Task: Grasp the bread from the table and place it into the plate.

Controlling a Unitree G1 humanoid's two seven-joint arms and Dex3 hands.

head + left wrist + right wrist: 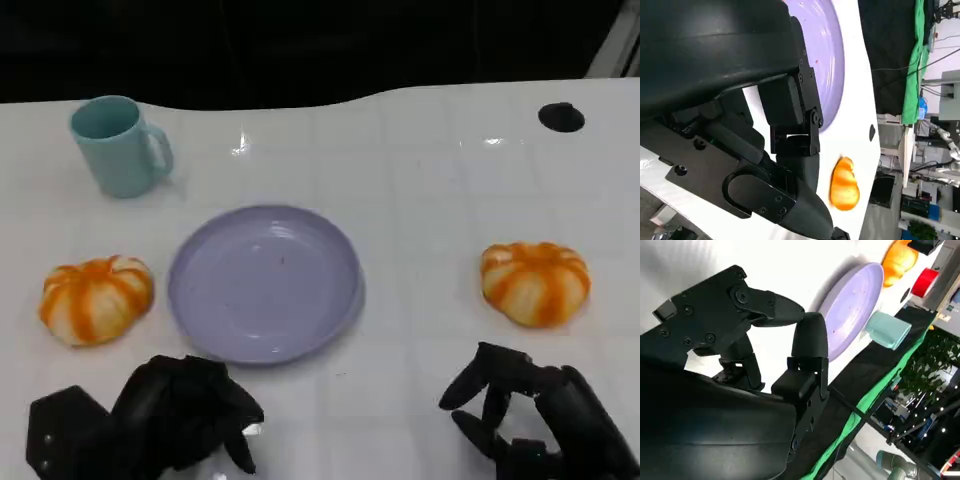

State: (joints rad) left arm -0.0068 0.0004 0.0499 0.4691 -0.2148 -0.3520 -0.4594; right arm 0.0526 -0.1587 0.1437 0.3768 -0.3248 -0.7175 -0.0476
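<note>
Head view first: my left hand (185, 415) sits low at the near edge of the worktop (430, 200), fingers curled in on nothing. My right hand (525, 415) is low on the other side, fingers apart and holding nothing. The plate (264, 282) lies bare between them, so nothing is placed yet. One bread (96, 298) lies just left of the plate, beyond my left hand; a second bread (535, 282) lies well to the right, just beyond my right hand. A teal cup (120, 146) stands at the far left.

Left wrist view: my fingers (790, 120) bend inward, nothing between them. Past them I see the plate's rim (832, 60) and the far bread (844, 185) on the worktop.

Right wrist view: my fingers (807, 347) reach out bent, nothing in them. Beyond are the plate (850, 310), the cup (887, 329) and the other bread (900, 259).

So I judge the job is at its start: no grasp yet, both breads on the worktop. Left to do: reach, close on a bread, lift, and set it in the plate.
</note>
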